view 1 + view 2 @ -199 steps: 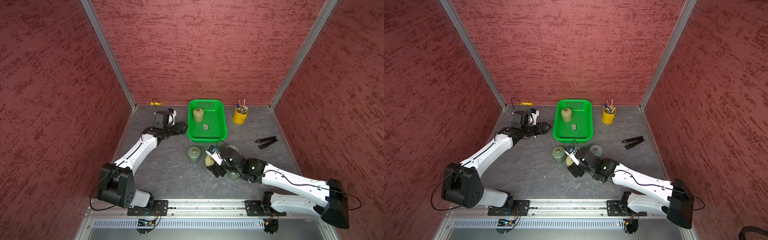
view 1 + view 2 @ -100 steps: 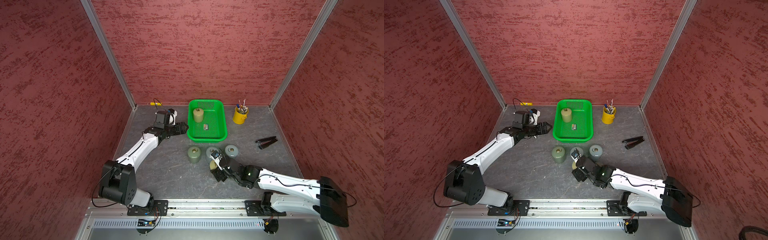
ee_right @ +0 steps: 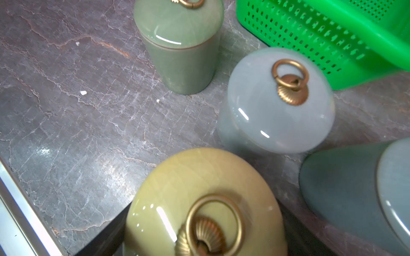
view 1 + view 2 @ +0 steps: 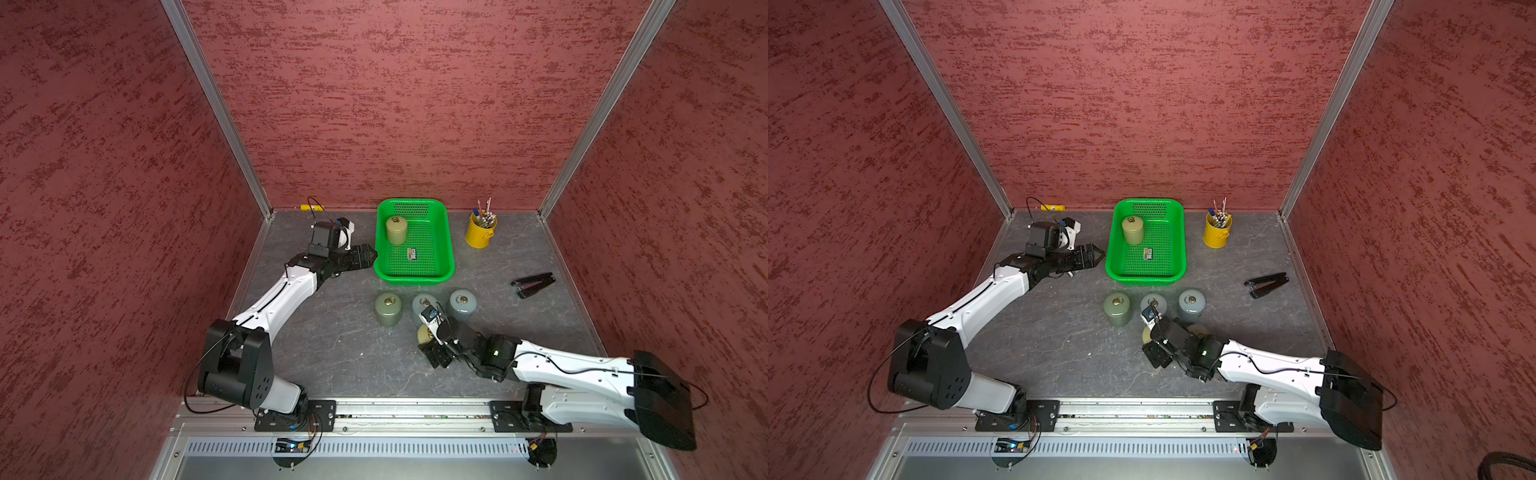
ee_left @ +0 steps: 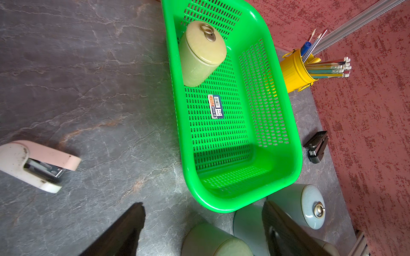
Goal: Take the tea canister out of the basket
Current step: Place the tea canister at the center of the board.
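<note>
Broadly, we see a grey stone-patterned table [image 4: 332, 353] with both arms reaching over it. Our left arm [image 4: 286, 295] stretches toward the far side, and the left gripper [image 4: 1099, 257] hangs just outside the basket [image 4: 411, 279], beside the wall nearest that arm. Its fingers are spread apart with nothing between them.

Our right arm [image 4: 573, 370] lies low across the near side. The right gripper [image 4: 432, 340] has its fingers pressed against the sides of a yellow-green canister [image 3: 199, 188], though we cannot tell whether that canister rests on the table or hangs clear of it.

The bright green basket sits at the far middle of the table. Upright in its far left corner stands the tan tea canister [image 4: 396, 231], a ring handle on its lid, touched by neither gripper.

In front of the basket three more stand in a row:
- a green canister [image 4: 388, 309]
- a pale grey canister [image 4: 422, 305], partly hidden by the right wrist
- a blue-grey canister [image 4: 462, 303]

A yellow bucket [image 4: 478, 235] of pencils stands just right of the basket, and a black stapler [image 4: 533, 284] lies nearer the right wall. The left wrist view shows a pink stapler [image 5: 35, 164] on the table. A small label [image 4: 412, 254] lies on the basket's mesh floor.
</note>
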`<state>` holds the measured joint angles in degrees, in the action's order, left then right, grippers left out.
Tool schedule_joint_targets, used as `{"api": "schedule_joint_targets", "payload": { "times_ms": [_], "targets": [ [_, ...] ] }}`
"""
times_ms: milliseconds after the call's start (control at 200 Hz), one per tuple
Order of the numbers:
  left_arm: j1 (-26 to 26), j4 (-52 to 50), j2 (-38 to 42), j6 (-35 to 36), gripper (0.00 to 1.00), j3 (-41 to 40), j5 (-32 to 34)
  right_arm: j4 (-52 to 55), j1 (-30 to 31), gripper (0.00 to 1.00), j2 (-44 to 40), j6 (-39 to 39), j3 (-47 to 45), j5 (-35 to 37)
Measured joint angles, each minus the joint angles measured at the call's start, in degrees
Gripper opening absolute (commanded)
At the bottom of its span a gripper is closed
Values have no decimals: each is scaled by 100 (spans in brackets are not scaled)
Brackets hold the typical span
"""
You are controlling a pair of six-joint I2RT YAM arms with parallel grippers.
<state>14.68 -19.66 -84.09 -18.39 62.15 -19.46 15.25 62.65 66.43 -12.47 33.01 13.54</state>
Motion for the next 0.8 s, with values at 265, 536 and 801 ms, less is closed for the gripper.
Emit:
{"api": "schedule_joint_targets", "payload": {
  "times_ms": [265,536,801],
  "targets": [
    [0,0,0,2,88,0,2,-52,79,14,199,-68,0,15],
    [0,0,0,2,88,0,0,-107,101,53,227,-85,-2,26],
    [2,0,0,2,89,0,0,-195,129,85,280,-114,-9,66]
  ]
}}
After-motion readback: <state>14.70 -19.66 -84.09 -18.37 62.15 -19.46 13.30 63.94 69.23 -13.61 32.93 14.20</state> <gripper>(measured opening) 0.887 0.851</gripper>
